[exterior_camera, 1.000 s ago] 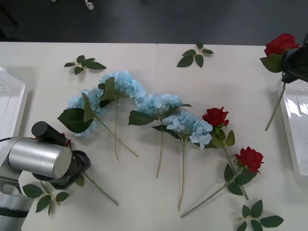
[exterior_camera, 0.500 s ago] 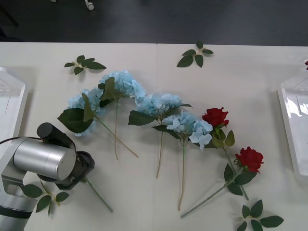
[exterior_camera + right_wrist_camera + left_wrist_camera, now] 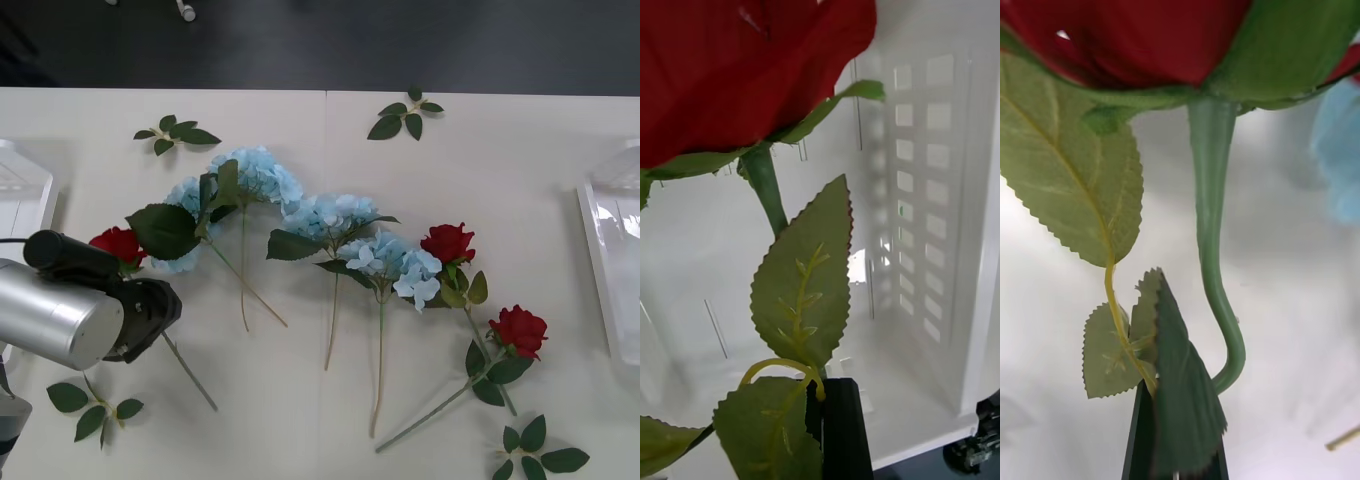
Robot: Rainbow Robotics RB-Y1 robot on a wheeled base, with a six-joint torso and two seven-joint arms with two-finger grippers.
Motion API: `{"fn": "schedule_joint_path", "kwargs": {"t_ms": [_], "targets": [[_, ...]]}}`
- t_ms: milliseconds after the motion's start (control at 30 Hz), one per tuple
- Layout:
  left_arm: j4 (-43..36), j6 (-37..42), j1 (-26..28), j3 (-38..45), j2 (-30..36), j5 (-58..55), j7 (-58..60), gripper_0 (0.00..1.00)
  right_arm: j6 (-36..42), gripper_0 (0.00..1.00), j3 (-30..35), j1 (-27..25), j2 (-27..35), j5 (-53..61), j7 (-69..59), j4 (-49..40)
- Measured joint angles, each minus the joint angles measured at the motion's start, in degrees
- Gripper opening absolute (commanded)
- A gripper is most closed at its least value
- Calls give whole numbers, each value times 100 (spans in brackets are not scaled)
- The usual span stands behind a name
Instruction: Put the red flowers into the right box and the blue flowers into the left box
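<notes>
Both grippers hold a rose by the stem

Left gripper (image 3: 150, 318) is clamped on a rose (image 3: 117, 244) just above it; right gripper (image 3: 827, 427) pinches another rose (image 3: 737, 67) over the right box (image 3: 925, 225) – best lowered well inside the rim before release

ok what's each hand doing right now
left hand: shut on a red rose
right hand: shut on a red rose over the right box
</notes>
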State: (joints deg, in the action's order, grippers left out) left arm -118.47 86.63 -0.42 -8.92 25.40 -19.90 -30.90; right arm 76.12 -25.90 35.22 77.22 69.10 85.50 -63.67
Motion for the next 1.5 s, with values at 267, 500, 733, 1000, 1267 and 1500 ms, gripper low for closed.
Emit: {"fn": "schedule_joint_path", "kwargs": {"t_ms": [267, 500, 733, 1000, 1267, 1500], "targets": [[-1030, 2, 112, 683, 128, -142, -436, 0, -407, 51, 0, 0, -264, -243, 0, 71], [-1831, 3, 476, 1657, 128, -897, -1484, 0, -622, 65, -1, 0, -272, -243, 0, 75], [-1974, -396, 490, 2657, 128, -2353, -3002, 0, -618, 65, 0, 0, -272, -91, 0, 20], [-1968, -947, 419, 2953, 128, -3622, -4596, 0, 172, 64, 604, -68, -287, 589, 0, -823], [-1071, -929, -363, 2955, -82, -5661, -6413, 0, 976, 64, 1762, -722, -472, 579, -1, -3011], [235, 49, -1084, 3336, -820, -6729, -8971, 0, 37, 64, 2748, -1846, -1026, 465, -314, -5094]]}}
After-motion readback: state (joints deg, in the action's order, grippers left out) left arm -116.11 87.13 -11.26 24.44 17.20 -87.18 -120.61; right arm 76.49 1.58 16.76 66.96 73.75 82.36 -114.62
